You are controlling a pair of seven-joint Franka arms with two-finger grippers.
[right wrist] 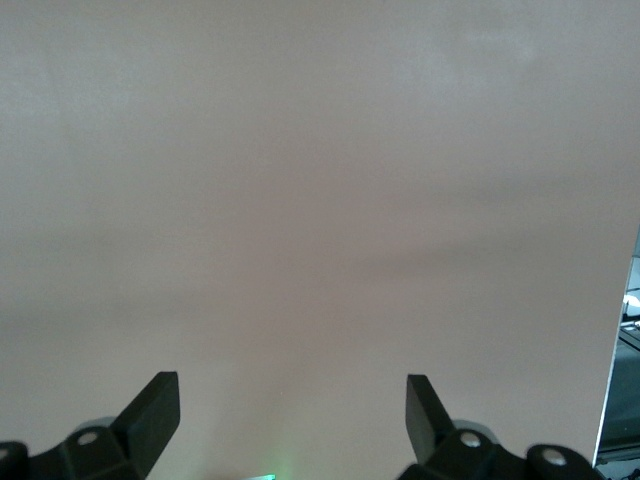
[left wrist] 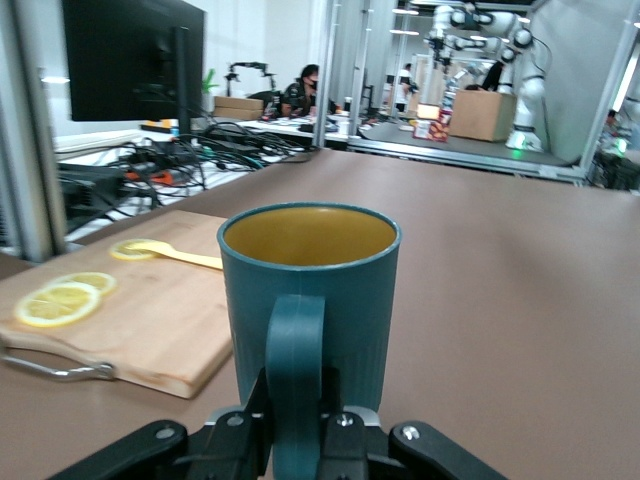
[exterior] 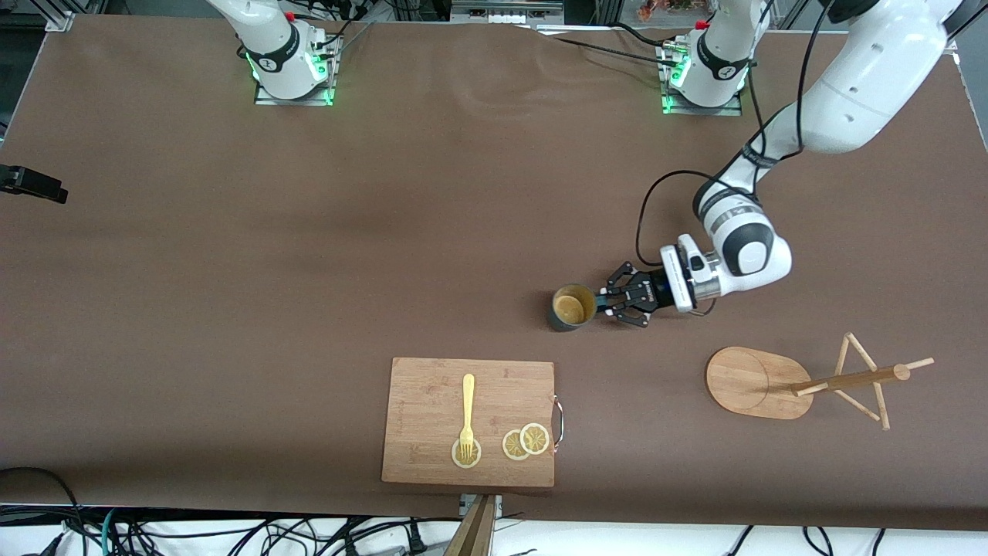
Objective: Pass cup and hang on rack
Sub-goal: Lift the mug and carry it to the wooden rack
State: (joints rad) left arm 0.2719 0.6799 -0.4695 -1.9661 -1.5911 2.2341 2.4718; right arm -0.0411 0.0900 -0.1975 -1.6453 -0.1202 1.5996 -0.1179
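**Left pincer on the cup handle, rack is standing upright**

So your left pincer (exterior: 610, 301) sits a little above the worktop (exterior: 309, 255), right of centre in the front view, closed on the handle (left wrist: 295, 370) of the cup (exterior: 572, 307). In the left wrist view the handle runs straight down between the fingers, and the cup looks upright, held just above the worktop, yellow inside showing.

The right pincer (right wrist: 290, 415) is spread wide with nothing in it, looking down at bare worktop. Only that arm's base and pincer show, upper left of the front view, so it's parked for now.

What I'd watch:

- The rack (exterior: 779, 378), lower right of the front view, looks upright: oval base flat on the worktop, pole pointing up, pegs (exterior: 868, 386) sticking sideways. Hanging anything on it like that seems doable.
- You're holding by the handle only. That's a thin grip, so the cup could swing or twist on a quick lift.
- The handle is also what has to go over a peg. If the pincer covers it, there's no loop left to hook.
- The board (exterior: 468, 421) with the fork (exterior: 467, 417) and lemon slices (exterior: 525, 442) sits just below the cup in the front view. A low sweep that way could clip it.
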